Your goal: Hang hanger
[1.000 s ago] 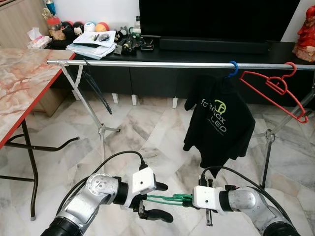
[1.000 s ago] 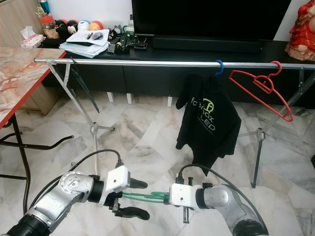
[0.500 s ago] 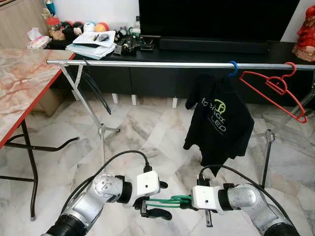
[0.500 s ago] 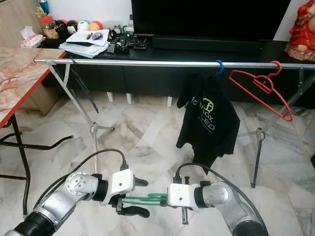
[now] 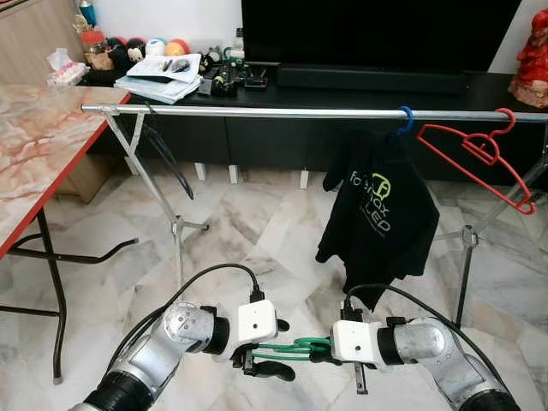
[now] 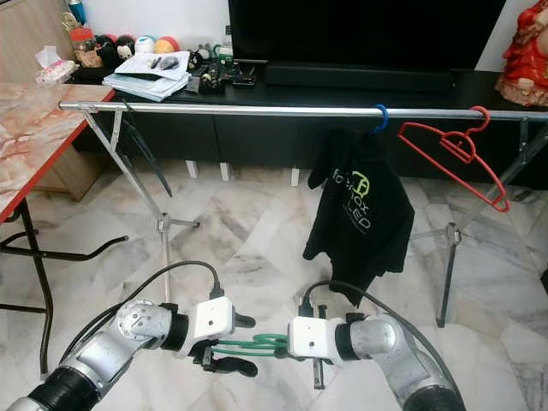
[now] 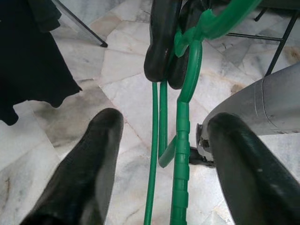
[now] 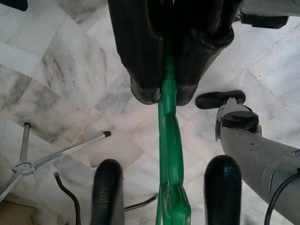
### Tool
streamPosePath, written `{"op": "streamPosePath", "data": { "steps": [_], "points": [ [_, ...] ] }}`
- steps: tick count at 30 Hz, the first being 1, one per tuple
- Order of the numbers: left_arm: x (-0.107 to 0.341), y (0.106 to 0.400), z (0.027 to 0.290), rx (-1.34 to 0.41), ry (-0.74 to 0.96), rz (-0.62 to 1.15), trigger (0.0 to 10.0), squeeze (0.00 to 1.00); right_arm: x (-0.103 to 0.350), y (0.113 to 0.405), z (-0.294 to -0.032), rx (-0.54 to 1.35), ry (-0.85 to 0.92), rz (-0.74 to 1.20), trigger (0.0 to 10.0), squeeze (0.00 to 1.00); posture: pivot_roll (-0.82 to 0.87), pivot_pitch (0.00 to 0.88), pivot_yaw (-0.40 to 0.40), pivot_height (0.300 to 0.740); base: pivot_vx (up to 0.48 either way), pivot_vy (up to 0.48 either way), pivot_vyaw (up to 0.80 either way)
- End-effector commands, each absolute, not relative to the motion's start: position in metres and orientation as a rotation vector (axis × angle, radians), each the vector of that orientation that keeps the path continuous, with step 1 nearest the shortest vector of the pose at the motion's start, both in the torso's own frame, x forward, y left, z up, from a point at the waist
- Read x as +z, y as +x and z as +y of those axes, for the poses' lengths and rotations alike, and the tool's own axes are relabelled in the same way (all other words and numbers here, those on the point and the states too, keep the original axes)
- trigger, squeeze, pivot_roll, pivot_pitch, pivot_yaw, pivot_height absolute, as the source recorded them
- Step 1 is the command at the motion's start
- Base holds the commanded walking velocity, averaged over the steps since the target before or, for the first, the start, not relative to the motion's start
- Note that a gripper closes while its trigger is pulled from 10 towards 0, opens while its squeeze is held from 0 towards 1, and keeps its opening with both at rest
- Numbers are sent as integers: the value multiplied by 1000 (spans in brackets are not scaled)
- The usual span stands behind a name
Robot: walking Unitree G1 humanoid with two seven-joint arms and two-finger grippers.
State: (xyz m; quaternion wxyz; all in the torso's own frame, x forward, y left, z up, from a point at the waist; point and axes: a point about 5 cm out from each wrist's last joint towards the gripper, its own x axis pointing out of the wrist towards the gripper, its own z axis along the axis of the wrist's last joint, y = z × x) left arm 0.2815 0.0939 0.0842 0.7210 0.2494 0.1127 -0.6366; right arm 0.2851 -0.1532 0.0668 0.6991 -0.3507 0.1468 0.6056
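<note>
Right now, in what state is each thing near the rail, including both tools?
green hanger: held low over the floor, not yet on the rail
right tool: shut on the green hanger
left tool: open around the green hanger
red hanger: hooked on the rail, empty, tilted
black shirt: hanging from the rail on a blue hanger

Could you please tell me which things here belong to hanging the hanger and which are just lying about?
Job: green hanger; right gripper, shut on it; left gripper, open around it; clothes rail.
Lying about: red hanger, black shirt, papers, marble table.
</note>
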Motion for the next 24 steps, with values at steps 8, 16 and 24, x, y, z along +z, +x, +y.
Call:
{"op": "streamPosePath", "data": {
  "steps": [8, 16, 24],
  "points": [
    [81, 281, 96, -1420, 565, 267, 0, 0, 72, 285, -152, 1356, -780, 308, 10000, 0, -47, 136, 39, 740, 0, 0, 0],
    [81, 281, 96, -1423, 566, 269, 0, 0, 73, 285, -152, 1354, -776, 307, 10000, 0, -47, 137, 39, 740, 0, 0, 0],
    [81, 281, 95, -1425, 569, 266, 0, 0, 73, 286, -152, 1354, -770, 310, 10000, 0, -46, 138, 36, 740, 0, 0, 0]
  ]
}}
